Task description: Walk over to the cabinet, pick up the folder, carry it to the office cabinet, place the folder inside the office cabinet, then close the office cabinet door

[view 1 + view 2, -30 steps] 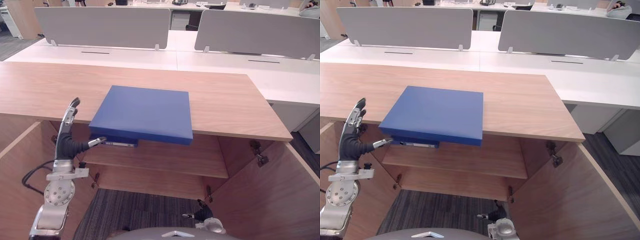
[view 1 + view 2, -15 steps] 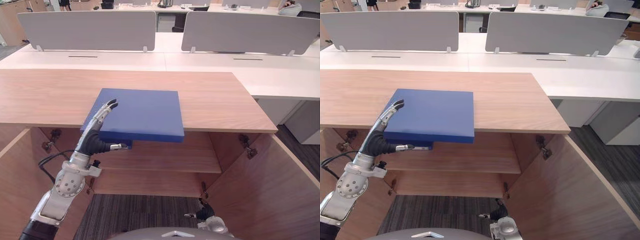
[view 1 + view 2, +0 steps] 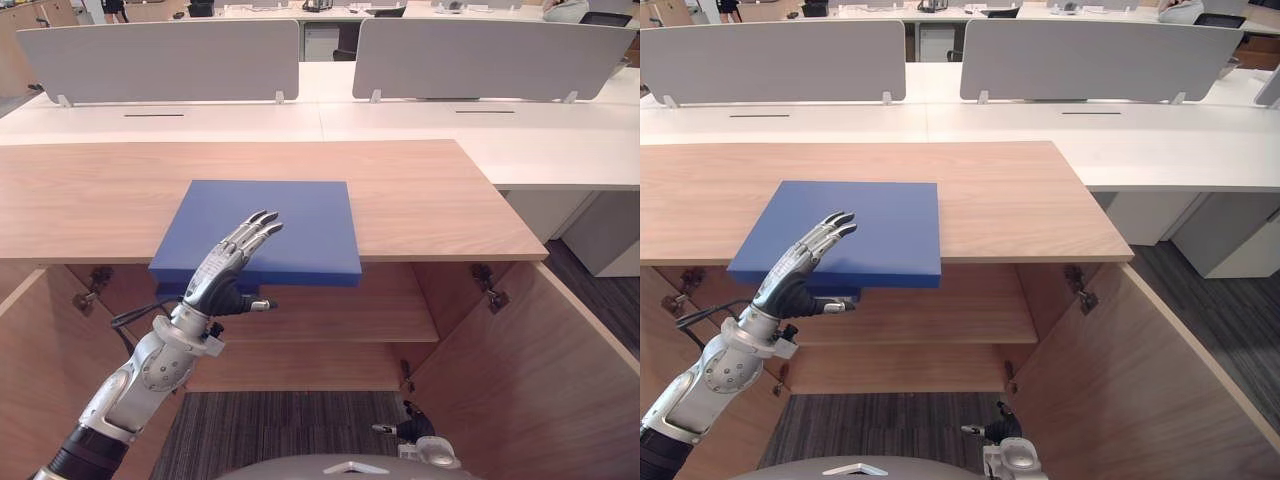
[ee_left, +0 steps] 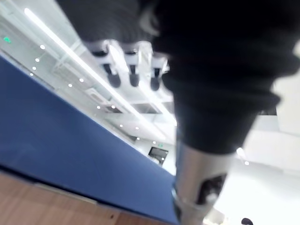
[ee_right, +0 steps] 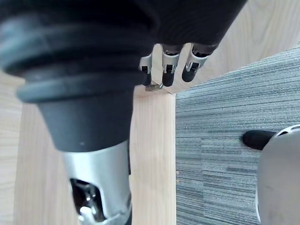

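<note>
Left hand [image 3: 228, 272] has swung from the folder [image 3: 300, 215] left edge to over its front-left part | fingers straight, thumb out below the overhang, gripping nothing | folder flat on cabinet top [image 3: 430, 200], overhanging front edge, left of centre | right hand [image 5: 167, 65] low by open right door [image 3: 540, 370], fingers relaxed, empty

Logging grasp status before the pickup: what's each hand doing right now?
Left hand: open, fingers straight over the blue folder, holding nothing.
Right hand: open, empty.
</note>
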### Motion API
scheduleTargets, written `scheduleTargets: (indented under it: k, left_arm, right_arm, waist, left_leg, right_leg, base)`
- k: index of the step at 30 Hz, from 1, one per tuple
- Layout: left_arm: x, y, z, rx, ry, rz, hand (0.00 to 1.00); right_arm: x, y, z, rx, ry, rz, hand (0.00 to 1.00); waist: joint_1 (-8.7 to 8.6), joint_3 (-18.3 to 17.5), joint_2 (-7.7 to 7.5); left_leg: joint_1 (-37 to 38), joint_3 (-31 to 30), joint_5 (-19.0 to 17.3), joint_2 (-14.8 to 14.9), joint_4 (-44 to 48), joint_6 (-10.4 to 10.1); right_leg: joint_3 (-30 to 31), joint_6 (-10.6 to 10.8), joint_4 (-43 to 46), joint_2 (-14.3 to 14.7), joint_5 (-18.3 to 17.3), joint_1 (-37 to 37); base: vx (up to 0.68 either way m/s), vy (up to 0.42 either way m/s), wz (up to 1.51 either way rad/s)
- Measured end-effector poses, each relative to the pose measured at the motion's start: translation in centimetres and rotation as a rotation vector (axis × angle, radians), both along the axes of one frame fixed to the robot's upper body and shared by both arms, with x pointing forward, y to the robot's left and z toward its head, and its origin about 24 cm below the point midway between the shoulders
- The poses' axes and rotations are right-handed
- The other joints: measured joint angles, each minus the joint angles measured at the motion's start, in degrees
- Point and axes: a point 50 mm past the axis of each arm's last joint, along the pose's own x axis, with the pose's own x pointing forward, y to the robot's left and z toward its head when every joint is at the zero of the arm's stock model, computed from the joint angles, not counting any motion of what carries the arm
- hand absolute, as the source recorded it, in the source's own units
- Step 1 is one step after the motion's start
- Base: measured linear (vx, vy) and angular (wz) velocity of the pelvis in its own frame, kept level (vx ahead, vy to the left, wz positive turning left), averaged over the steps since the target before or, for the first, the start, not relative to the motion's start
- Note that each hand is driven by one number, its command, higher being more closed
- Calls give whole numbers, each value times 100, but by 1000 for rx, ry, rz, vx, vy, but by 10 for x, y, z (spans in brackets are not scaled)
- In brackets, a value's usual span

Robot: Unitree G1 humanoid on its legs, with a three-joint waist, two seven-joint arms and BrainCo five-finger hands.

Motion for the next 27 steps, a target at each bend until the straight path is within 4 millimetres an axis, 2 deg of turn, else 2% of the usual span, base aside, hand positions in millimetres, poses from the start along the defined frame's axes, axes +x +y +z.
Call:
scheduleTargets:
  k: [10, 27]
  left_arm:
    - [-2, -7, -6, 133, -86, 24, 0]
    - [1, -3, -10, 252, -161, 119, 0]
  right_arm:
    - [-2, -2, 0, 6, 0, -25, 0]
    - [-5, -2, -1, 7, 9, -27, 0]
  waist:
    - [-38, -26, 23]
    - [-29, -97, -35]
  left_leg:
    - [8, 11, -5, 0, 0, 0]
    - [36, 73, -34, -1, -2, -1]
  right_leg:
    - [11, -1, -3, 0, 0, 3]
    - [69, -2, -16, -1, 1, 4]
  base:
    - [0, 0, 0]
    - [0, 0, -1]
